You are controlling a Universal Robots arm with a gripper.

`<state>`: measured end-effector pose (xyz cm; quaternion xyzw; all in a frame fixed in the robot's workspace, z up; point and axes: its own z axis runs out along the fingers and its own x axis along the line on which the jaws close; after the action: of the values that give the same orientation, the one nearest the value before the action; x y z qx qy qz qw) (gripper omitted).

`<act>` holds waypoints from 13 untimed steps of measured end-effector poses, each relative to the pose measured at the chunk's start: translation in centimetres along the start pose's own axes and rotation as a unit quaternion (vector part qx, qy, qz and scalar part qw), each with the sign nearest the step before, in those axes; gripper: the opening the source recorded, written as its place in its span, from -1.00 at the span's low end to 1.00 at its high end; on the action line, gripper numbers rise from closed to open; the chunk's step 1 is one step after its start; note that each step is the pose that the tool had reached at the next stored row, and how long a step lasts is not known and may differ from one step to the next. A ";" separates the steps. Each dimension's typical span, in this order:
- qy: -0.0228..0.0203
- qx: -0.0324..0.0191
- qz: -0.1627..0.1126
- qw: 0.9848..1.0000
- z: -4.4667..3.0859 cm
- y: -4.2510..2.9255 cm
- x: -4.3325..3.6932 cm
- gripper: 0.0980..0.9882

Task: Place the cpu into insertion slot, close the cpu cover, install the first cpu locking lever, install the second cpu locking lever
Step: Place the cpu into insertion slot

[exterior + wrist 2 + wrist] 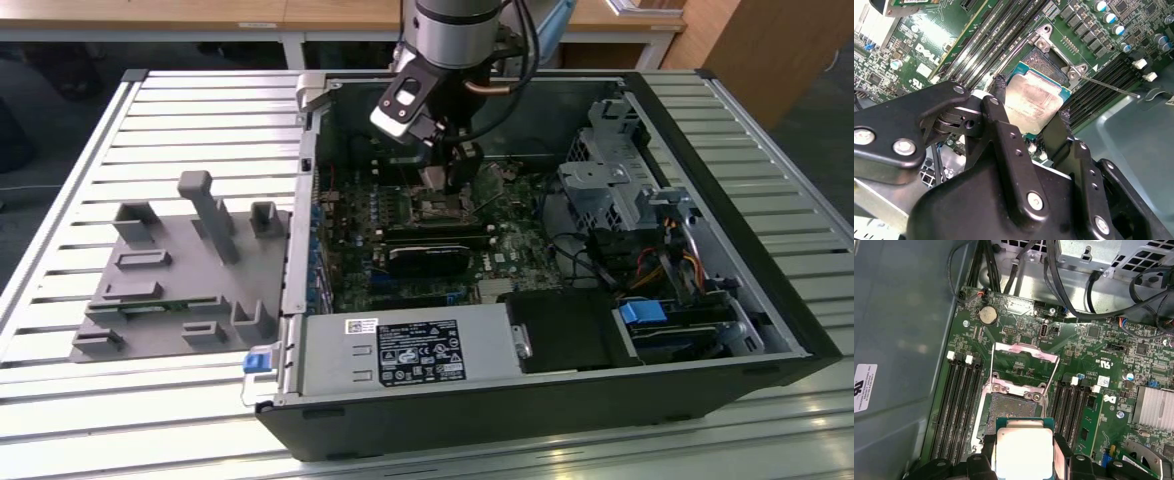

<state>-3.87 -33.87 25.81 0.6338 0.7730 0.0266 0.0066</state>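
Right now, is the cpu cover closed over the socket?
No, the cpu cover stands swung open, leaving the socket bare.

The cpu [1024, 454] in the claw [1024, 446] over the socket [1011, 410], cpu cover [1026, 351] alongside, memory slots [961, 405] either side.

The small, flat, square silver-tan cpu [1024, 452] is pinched between two black fingers [1063, 454], over the open grey-green slot [1009, 409]. The thin silvery square-frame cpu cover [1026, 350] stands flipped open.
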 end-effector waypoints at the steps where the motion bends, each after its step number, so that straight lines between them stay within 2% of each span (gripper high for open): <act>1: 0.000 0.000 0.000 1.000 0.02 0.00 0.00 0.00; 13: 0.000 0.000 0.000 1.000 0.26 -0.01 -0.01 0.00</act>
<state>-3.87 -33.87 25.55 0.6340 0.7729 0.0263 0.0063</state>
